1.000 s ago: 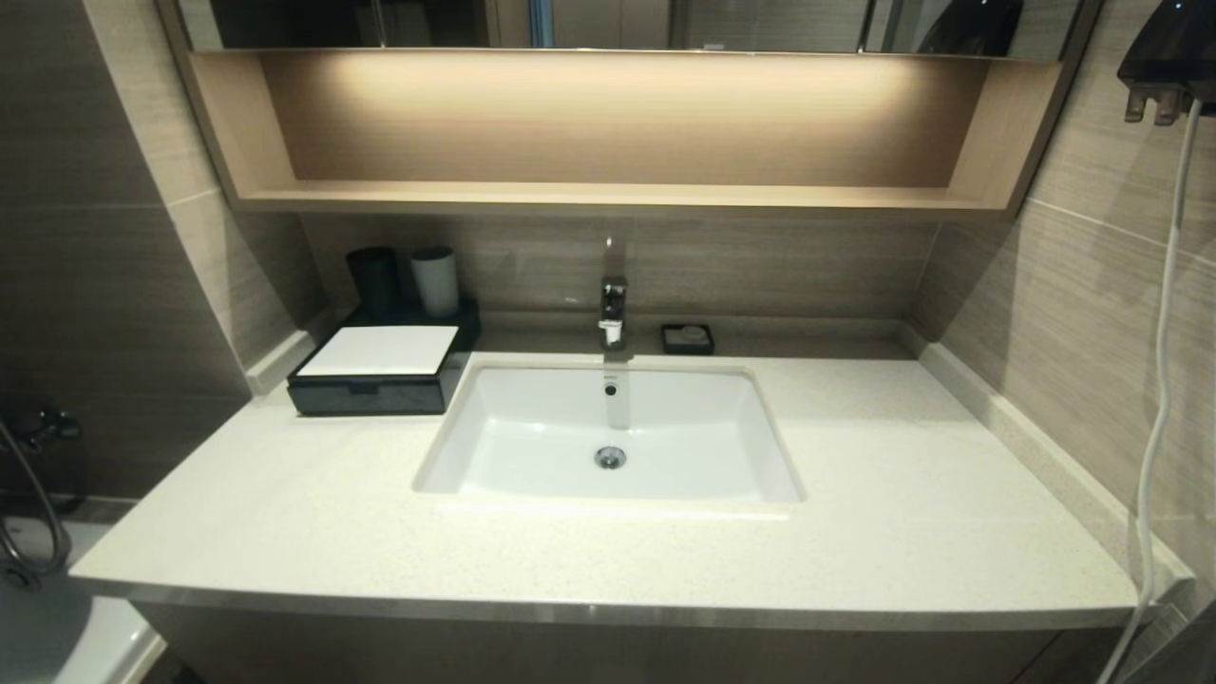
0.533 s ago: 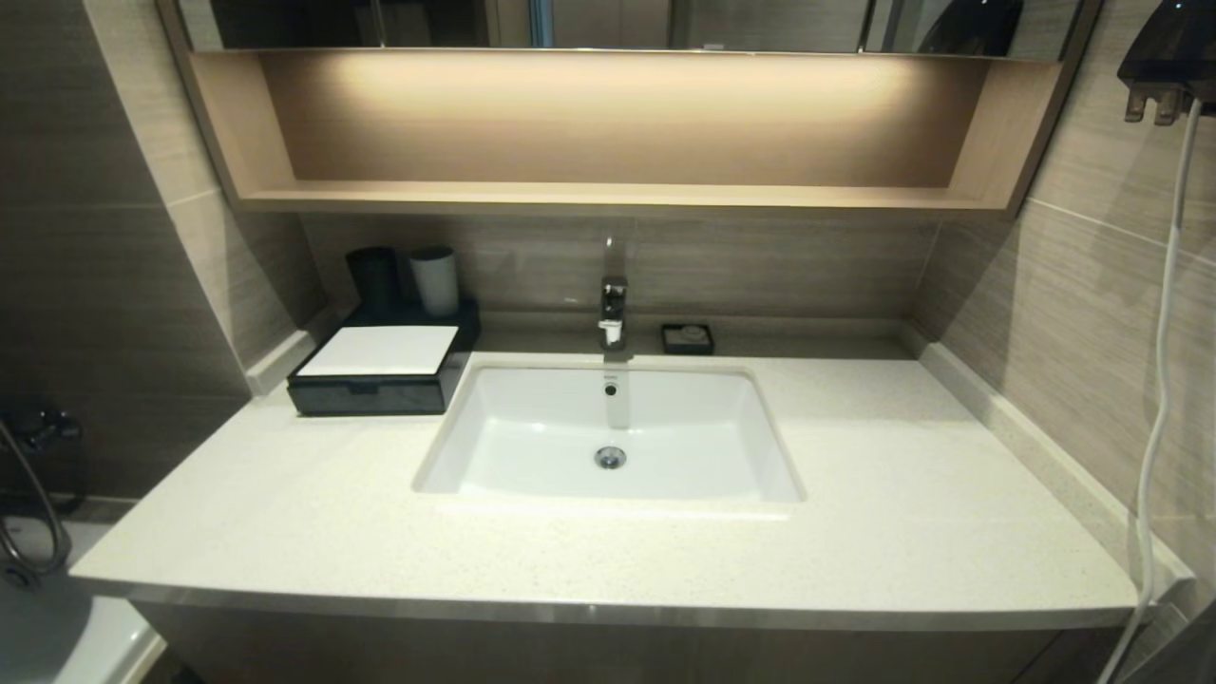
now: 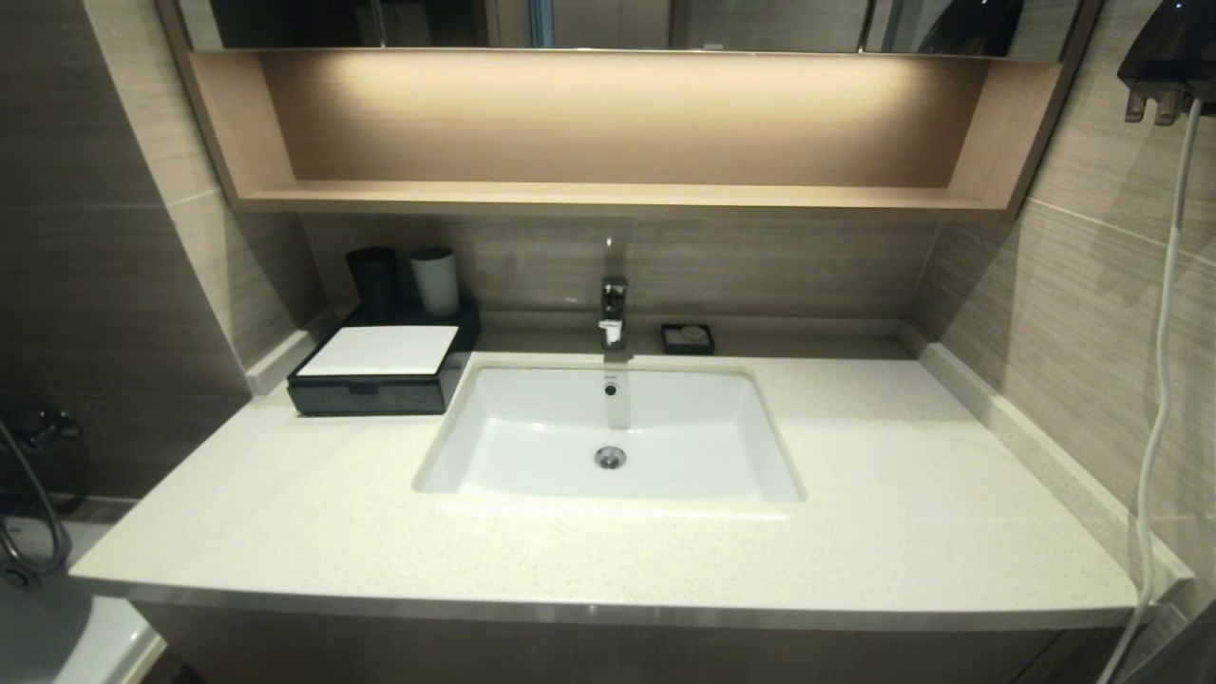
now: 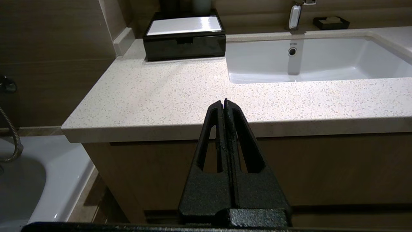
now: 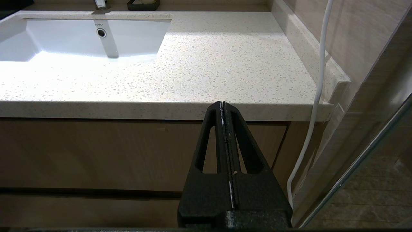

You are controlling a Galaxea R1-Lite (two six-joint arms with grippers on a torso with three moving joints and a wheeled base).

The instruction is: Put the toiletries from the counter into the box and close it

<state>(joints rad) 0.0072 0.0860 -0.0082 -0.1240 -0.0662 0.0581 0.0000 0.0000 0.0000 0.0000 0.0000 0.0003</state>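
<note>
1. From the head camera I see the table [image 3: 855, 513] with its white sunken basin [image 3: 608, 442] in the middle. The box [image 3: 378, 370] sits at the table's back left corner, just beside the basin, its drawer front flush with the body. A black cup [image 3: 373, 277] and a grey cup [image 3: 435, 279] stand right behind it; a small soap dish [image 3: 687, 338] lies beside the faucet [image 3: 613, 309]. I cannot find the toothbrush packet anywhere on the table, and neither arm shows here.
2. On the left wrist camera my left claw [image 4: 224, 102] is pressed fully together with nothing in it, hanging in front of the table's front edge, well apart from the box [image 4: 184, 38].
3. On the right wrist camera my right claw [image 5: 222, 104] is likewise pinched together and empty, just before the table's front edge near its right end, beside a white cable [image 5: 317, 93].
</note>
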